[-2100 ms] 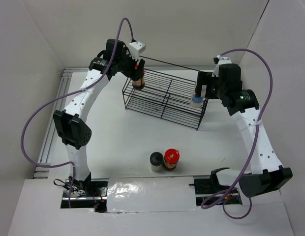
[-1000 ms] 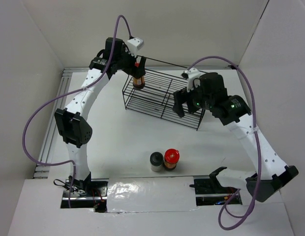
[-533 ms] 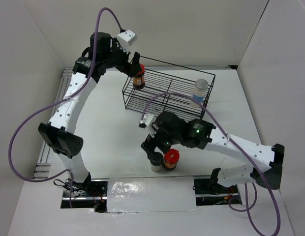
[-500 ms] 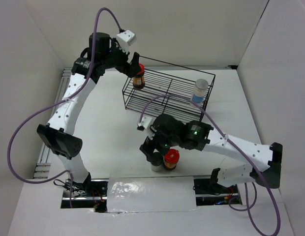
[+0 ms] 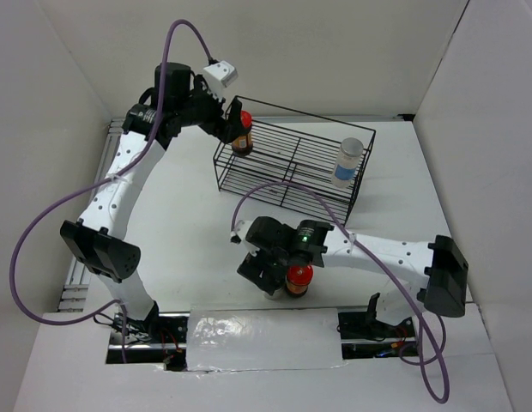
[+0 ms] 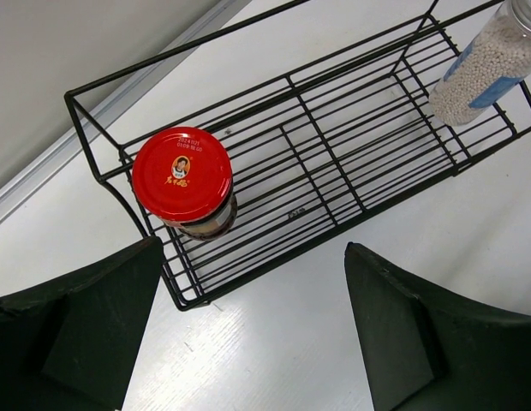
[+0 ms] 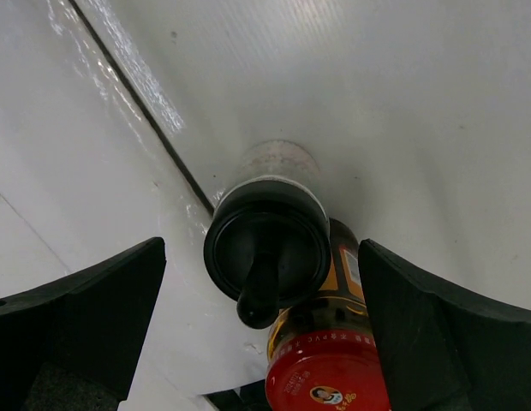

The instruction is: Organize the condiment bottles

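Risk: right hand [image 7: 261,261], spread wide over black-capped shaker [image 7: 265,244], may clip red-lidded jar [image 7: 327,385] touching that shaker, toppling it.

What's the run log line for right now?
left gripper open near rack | right gripper open above shaker | in rack: red jar, pale bottle | on table: shaker beside second red jar

One red-lidded jar [image 6: 181,175] with dark brown contents stands upright inside the wire rack [image 5: 287,165], in its 10 o'clock corner in the top view. The pale bottle [image 5: 349,160], which has a blue label, stands upright at the rack's 3 o'clock end. Well apart, at the rack's 6 o'clock, the black-capped shaker [image 7: 267,248] touches the second red-lidded jar [image 5: 299,276], and both are upright.
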Tool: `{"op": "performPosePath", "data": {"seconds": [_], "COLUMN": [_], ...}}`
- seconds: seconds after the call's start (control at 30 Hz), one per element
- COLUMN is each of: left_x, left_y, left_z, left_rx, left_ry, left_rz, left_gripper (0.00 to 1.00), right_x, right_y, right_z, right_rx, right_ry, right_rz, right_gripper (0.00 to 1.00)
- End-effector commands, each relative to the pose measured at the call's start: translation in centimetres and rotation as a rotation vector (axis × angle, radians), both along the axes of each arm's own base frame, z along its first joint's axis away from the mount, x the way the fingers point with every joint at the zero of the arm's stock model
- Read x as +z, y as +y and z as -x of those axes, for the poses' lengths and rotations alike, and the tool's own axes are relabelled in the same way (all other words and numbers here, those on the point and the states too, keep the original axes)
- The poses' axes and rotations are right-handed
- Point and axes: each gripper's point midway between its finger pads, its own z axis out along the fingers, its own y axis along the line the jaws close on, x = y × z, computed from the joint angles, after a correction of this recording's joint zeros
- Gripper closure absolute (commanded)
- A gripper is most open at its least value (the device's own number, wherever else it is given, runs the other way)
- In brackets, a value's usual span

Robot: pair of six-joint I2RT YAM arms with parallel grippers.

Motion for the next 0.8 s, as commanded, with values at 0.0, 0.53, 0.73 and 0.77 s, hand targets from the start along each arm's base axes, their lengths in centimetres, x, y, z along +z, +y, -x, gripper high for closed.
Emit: {"op": "performPosePath", "data": {"seconds": [0.0, 0.53, 0.73, 0.77], "left_x": [1.3, 1.2, 1.1, 1.0], "left_y": [0.0, 0.7, 1.1, 1.1], "left_z": [0.8, 0.5, 0.5, 0.4], "left_rx": [-0.023, -0.017, -0.011, -0.011], "left_ry": [-0.028, -0.034, -0.024, -0.025], "left_rz": [0.023, 0.022, 0.027, 0.026], "left_gripper": [0.01, 0.01, 0.01, 0.01], "right_x": [-0.4, -3.7, -2.5, -2.1], "right_y": [1.0, 0.4, 1.0, 1.3], "right_z": [-0.6, -1.1, -1.4, -1.6], "right_rx": [-0.001, -0.006, 0.029, 0.03], "right_ry": [-0.008, 0.006, 0.003, -0.004], "right_rz": [-0.033, 0.08, 0.08, 0.074], "right_gripper": [0.0, 0.22, 0.52, 0.6]}}
